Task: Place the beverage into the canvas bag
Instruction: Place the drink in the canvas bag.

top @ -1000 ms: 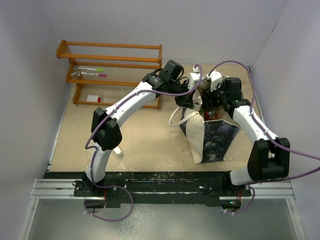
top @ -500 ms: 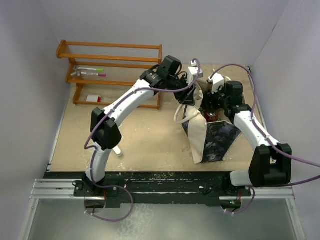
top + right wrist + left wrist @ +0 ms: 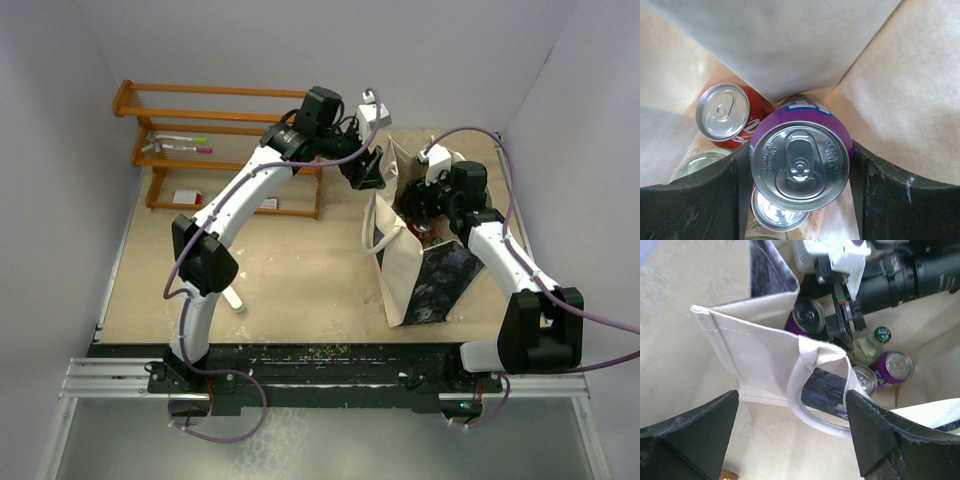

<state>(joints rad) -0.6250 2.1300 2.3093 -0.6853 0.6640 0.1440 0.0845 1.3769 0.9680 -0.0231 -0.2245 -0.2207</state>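
Observation:
The cream canvas bag (image 3: 405, 275) stands upright with its mouth open and its dark print facing front. My right gripper (image 3: 425, 208) is down in the mouth, shut on the beverage, a purple can (image 3: 799, 162) held upright between both fingers. Below it in the bag lie a red can (image 3: 722, 112) and another can (image 3: 777, 212). The left wrist view shows one bag handle (image 3: 807, 385) hanging free, a green-capped bottle (image 3: 867, 342) and a second purple can (image 3: 894, 367) inside. My left gripper (image 3: 367, 168) hovers open, above and left of the bag, holding nothing.
A wooden rack (image 3: 220, 120) with markers on it stands at the back left, a small red-and-white card (image 3: 187, 197) on its lowest shelf. White walls close in on the left, back and right. The right arm's cable (image 3: 500, 150) arcs over the bag.
My left gripper opened, let go of the bag handle and drew up and toward the back. The handle dropped free. The right gripper stayed in the bag mouth with the can.

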